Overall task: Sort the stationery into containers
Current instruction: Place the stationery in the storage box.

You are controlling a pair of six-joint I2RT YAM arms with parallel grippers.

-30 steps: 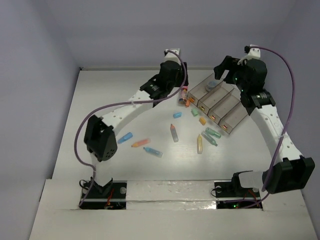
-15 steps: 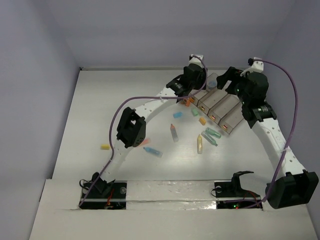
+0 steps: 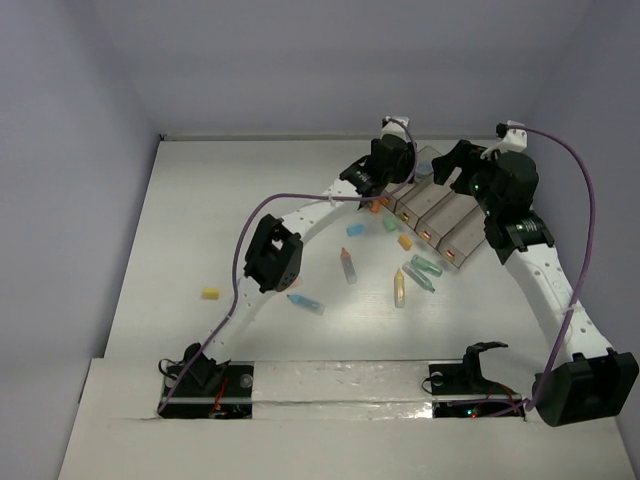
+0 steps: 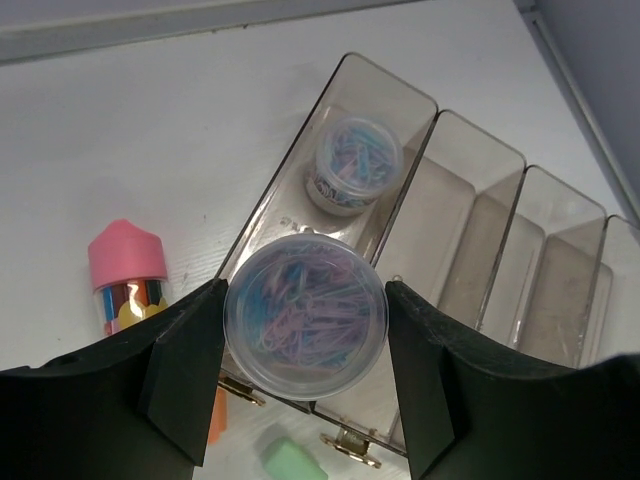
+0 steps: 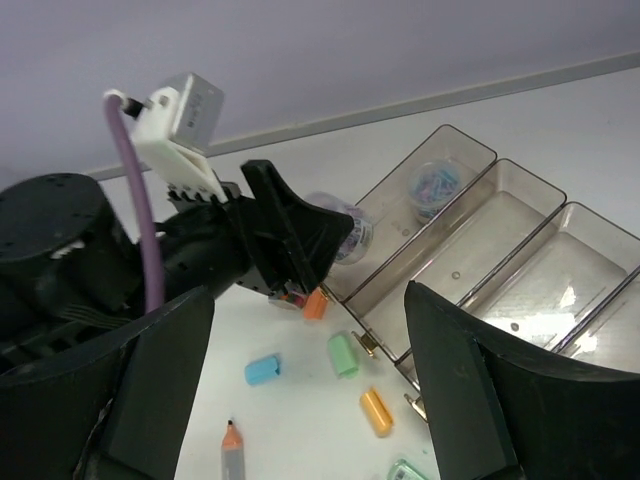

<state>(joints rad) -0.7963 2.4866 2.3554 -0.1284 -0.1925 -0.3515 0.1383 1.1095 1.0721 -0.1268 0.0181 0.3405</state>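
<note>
Holding a clear tub (image 4: 300, 300), your left tool (image 4: 305, 330) hangs over the leftmost tray compartment (image 4: 385, 82); right tool (image 5: 310, 340) gapes empty.

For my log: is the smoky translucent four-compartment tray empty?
Not empty: a small round clear tub of clips stands in an end compartment of the tray; others look empty.

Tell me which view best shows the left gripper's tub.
Left wrist: the clear tub sits large between the left gripper's fingers. Right wrist shows part of it behind a finger; overhead, the arm hides it.
</note>
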